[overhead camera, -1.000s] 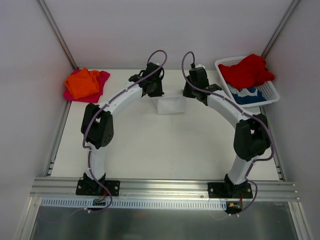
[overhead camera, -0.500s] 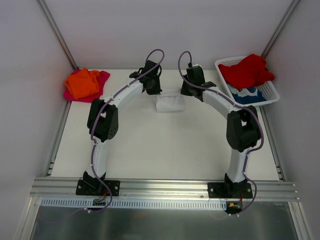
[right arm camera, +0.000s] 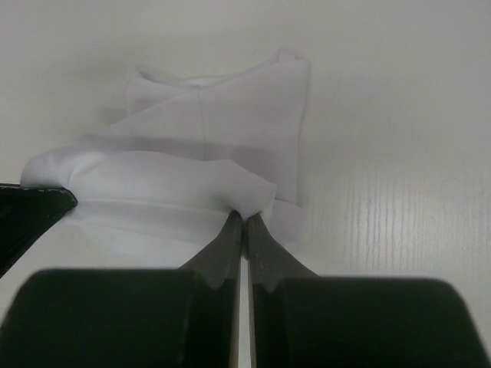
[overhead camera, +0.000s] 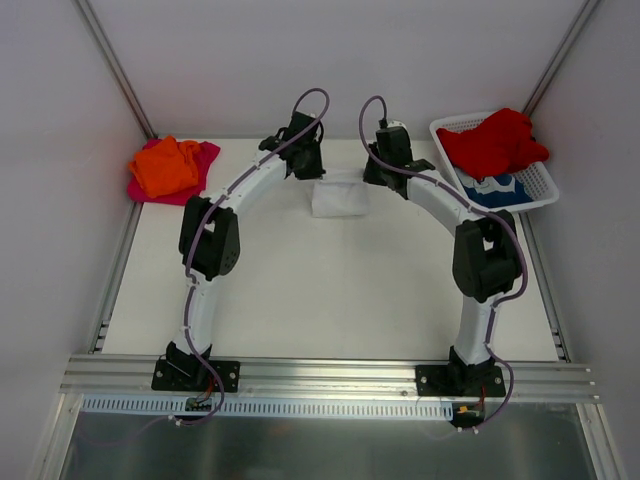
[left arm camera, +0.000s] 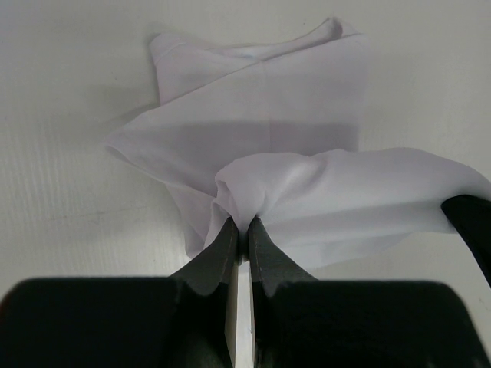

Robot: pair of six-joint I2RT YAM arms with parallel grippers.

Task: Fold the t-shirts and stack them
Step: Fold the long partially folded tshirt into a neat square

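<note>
Upper left of the top view: an orange t-shirt [overhead camera: 165, 167] lies crumpled on a magenta-pink t-shirt [overhead camera: 207, 160]. Both sit in the far left corner of the worktop [overhead camera: 320, 290], well apart from the arms.

Upper centre, left side: the left hand [left arm camera: 240, 228] has its fingers pinched together on a gathered fold at the left edge of the white t-shirt [overhead camera: 340, 198]. In the left wrist view, the fold is clamped between the tips and rises above the rest of the cloth.

Between the two hands the white t-shirt lies partly folded on the worktop, its held edge stretched from one hand to the other.

Upper centre, right side: the right hand [right arm camera: 244, 221] is likewise closed tight on a peak of the same cloth at its right edge.

Upper right: a white mesh basket [overhead camera: 545, 190] holds a red t-shirt [overhead camera: 495, 142], heaped and spilling over the rim. A blue-and-white t-shirt [overhead camera: 495, 190] shows just below it.
</note>
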